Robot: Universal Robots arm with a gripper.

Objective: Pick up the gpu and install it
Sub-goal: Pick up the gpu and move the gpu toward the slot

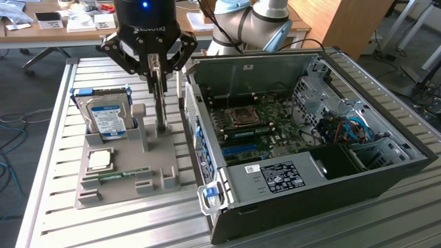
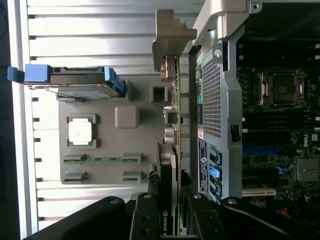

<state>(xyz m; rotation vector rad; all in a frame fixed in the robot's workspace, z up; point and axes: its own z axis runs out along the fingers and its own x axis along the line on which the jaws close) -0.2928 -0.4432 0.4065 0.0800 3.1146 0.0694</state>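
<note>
A: Where's the graphics card (image 1: pixel 161 111)?
B: Standing on edge in the grey holder (image 1: pixel 124 175) on the table (image 1: pixel 48 206), its top pinched between the fingers (image 1: pixel 152 72).
A: And around it?
B: A hard drive (image 1: pixel 107 116) upright on the exterior view's left, the open computer case (image 1: pixel 296 201) just beside it on the exterior view's right.

Slatted pale-metal tabletop (image 1: pixel 55 170) is spanning the foreground. Behind it, a wooden desk (image 1: pixel 41 32) is carrying papers (image 1: pixel 76 21), and a chair base (image 1: pixel 43 56) is showing beneath. Dark grey floor (image 1: pixel 28 88) is holding loose cables (image 1: pixel 10 129) at the exterior view's left. A wooden panel (image 1: pixel 344 20) is standing at the right.
</note>
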